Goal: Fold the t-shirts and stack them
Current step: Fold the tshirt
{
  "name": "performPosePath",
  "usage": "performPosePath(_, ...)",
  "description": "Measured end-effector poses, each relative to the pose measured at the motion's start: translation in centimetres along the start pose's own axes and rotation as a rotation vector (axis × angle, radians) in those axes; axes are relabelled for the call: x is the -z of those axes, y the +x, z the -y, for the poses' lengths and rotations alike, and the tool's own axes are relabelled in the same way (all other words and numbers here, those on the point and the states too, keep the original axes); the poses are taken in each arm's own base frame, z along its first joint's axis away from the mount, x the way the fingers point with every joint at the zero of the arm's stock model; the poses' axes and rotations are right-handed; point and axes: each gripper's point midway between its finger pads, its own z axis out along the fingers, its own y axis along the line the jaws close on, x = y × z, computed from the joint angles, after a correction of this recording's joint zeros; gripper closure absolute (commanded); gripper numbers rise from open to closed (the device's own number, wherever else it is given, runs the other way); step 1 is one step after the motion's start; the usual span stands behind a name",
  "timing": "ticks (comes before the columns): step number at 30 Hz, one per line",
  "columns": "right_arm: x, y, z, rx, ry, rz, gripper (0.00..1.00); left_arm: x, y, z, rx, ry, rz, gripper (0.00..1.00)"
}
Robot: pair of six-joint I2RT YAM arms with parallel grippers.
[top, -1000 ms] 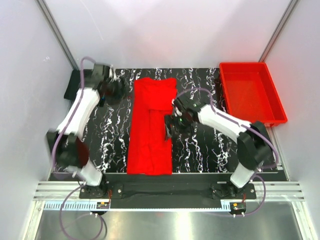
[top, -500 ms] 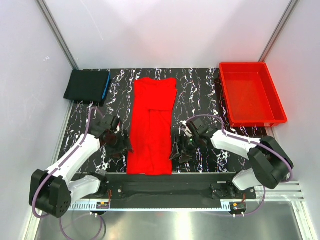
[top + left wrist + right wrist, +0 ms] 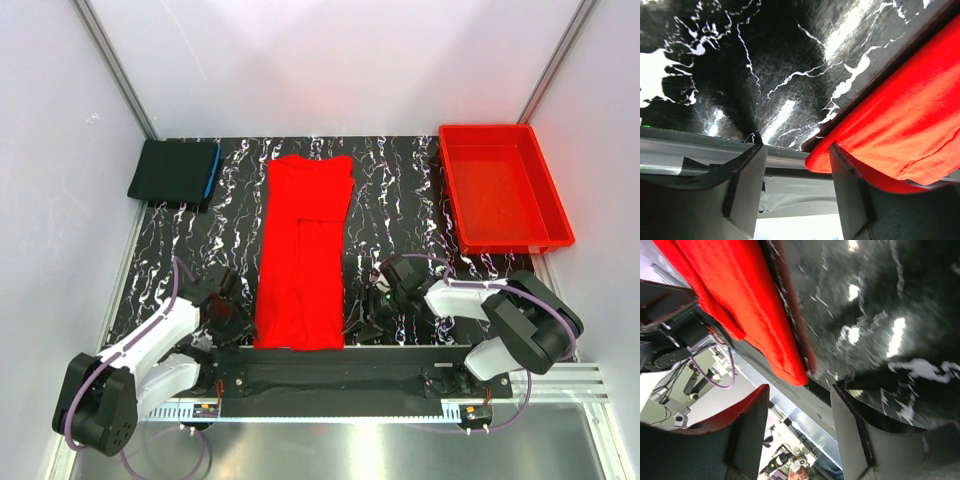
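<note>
On marbled table [image 3: 400, 190], folded red t-shirt [image 3: 302, 250].

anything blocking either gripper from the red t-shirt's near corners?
Nothing visible. The left gripper and right gripper flank the near hem of the bright red cloth t-shirt on the black marbled table, jaws open, each beside its corner.
</note>
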Motion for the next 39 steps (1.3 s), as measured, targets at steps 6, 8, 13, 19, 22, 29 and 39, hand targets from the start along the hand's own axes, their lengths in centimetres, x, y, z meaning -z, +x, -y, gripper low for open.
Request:
performPosePath(6, -0.8, 0.1, -0.5, 0.007, -0.031, 0.003, 0.47, -0.3, 0.6, 0.3, 0.019, 0.026, -0.029, 0.52)
performPosePath(8, -1.0, 0.2, -0.6, 0.005, -0.037, 0.001, 0.49, -0.3, 0.6, 0.3, 0.023, 0.028, -0.032, 0.53)
performPosePath(13, -1.3, 0.5, -0.5, -0.005, -0.027, 0.004, 0.53, -0.4, 0.8, 0.4, 0.035, 0.026, -0.045, 0.59)
performPosePath(19, -1.5, 0.6, -0.5, -0.004, -0.018, 0.014, 0.52, -0.4, 0.8, 0.4, 0.039, 0.026, -0.046, 0.57)
performPosePath(22, -1.5, 0.6, -0.6, -0.003, -0.020, 0.017, 0.52, -0.4, 0.8, 0.5, 0.042, 0.026, -0.046, 0.61)
performPosePath(29, -1.9, 0.5, -0.9, -0.002, -0.033, 0.017, 0.52, -0.2, 1.0, 0.6, 0.051, 0.038, -0.052, 0.77)
performPosePath(39, -2.6, 1.4, -1.3, 0.020, -0.032, 0.004, 0.52, -0.2, 1.1, 0.6, 0.068, 0.047, -0.043, 0.79)
